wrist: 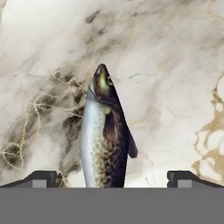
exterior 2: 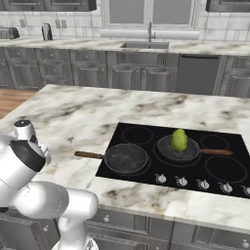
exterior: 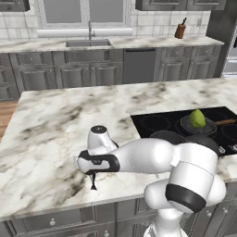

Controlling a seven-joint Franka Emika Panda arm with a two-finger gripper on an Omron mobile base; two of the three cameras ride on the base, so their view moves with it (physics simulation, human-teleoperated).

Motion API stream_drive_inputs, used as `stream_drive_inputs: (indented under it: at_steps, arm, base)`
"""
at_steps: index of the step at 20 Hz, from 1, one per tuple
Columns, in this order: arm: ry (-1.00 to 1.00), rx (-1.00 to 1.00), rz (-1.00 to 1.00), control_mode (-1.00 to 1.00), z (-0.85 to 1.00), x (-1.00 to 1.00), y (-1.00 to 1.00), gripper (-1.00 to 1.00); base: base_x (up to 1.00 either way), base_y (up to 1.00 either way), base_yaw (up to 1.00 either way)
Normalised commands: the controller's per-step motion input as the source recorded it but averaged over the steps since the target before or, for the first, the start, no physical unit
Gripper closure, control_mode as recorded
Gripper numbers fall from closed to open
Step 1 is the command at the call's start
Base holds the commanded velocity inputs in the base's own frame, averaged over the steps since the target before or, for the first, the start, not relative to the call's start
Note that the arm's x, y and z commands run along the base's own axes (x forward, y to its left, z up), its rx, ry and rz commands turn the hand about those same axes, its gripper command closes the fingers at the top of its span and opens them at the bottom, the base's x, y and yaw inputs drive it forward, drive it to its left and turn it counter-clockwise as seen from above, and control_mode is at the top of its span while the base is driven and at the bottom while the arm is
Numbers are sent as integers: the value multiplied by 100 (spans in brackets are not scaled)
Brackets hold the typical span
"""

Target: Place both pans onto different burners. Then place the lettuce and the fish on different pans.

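The fish (wrist: 104, 135), silver-bellied with a dark back, lies on the marble counter with its head toward the top of the hand view. My gripper (wrist: 111, 177) is open just above it, one fingertip on each side of its mid-body. From the left base view, the gripper (exterior: 93, 181) points straight down at the island's near left part. Both pans sit on burners of the black cooktop (exterior 2: 122, 132). The left pan (exterior 2: 126, 157) is empty, handle pointing left. The right pan (exterior 2: 178, 148) holds the lettuce (exterior 2: 179, 139), which stands as a green head (exterior: 197, 119) in the left base view.
Silver knobs (exterior 2: 181, 181) line the cooktop's front edge. An unoccupied burner ring (exterior 2: 225, 168) is at the right. The island's front edge runs close under my hand. A sink (exterior: 88, 43) and a knife block (exterior: 180, 30) stand on the far counter.
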Motion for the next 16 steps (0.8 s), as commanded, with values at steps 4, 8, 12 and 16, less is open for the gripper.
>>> stream_drive_inputs:
  at_steps: [4, 8, 12, 16]
  arm:
    - [0, 0, 0, -100, -14, 4, 1, -100]
    - [0, 0, 0, -100, -14, 5, 3, -100]
    - [0, 0, 0, -100, -12, 7, 6, -100]
    - [0, 0, 0, -100, -11, 8, 10, -100]
  base:
    - [0, 0, 0]
    - [0, 0, 0]
    - [0, 0, 0]
    - [0, 0, 0]
